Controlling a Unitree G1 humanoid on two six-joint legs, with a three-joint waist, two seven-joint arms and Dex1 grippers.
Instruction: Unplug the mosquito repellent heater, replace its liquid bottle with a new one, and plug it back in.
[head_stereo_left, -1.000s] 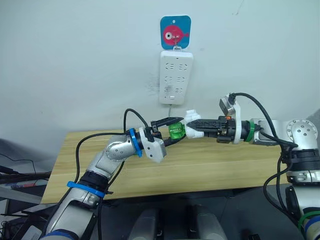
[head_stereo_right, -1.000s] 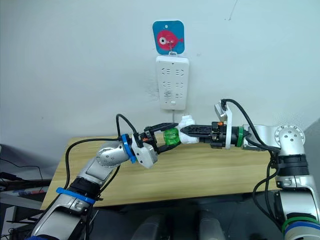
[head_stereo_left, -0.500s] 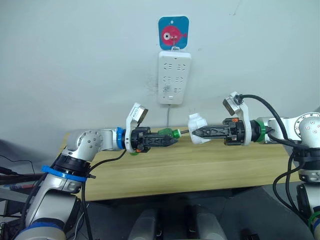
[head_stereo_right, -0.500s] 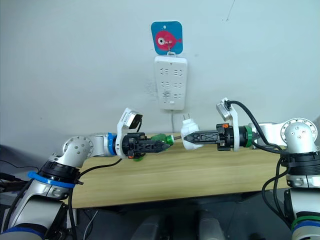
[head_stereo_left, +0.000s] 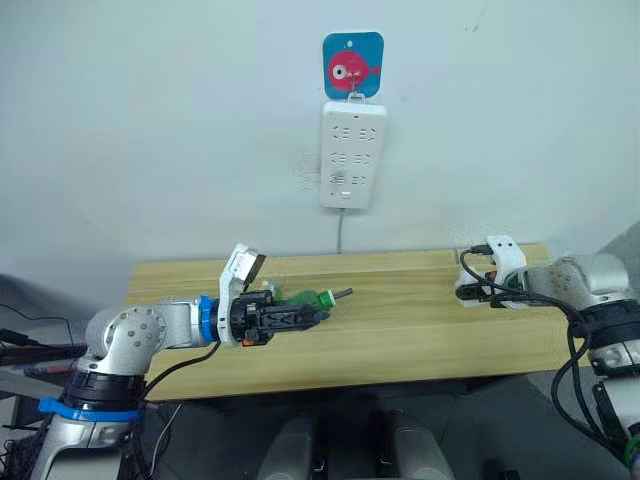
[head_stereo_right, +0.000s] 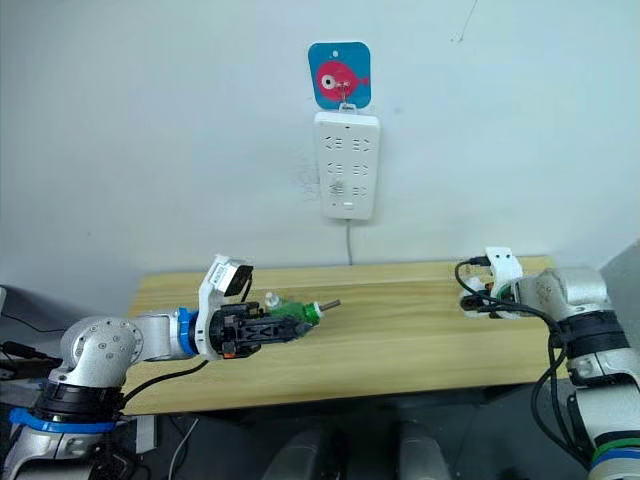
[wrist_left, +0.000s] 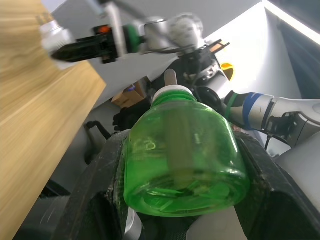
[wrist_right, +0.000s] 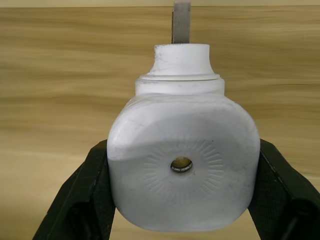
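- Over the left half of the wooden table (head_stereo_left: 400, 330), the left claw (head_stereo_left: 310, 316) pinches a green liquid bottle (head_stereo_left: 308, 299), held well above the tabletop with its white neck and wick pointing toward the right side
- At the table's right end, the right claw (wrist_right: 180, 200) is pressed against both sides of the mosquito repellent heater (wrist_right: 182, 165), its round vent hole facing the wrist camera and its plug prong toward the wood
- On the wall behind, a white power strip (head_stereo_left: 352, 153) hangs under a blue fish sticker (head_stereo_left: 352, 65), well apart from both arms
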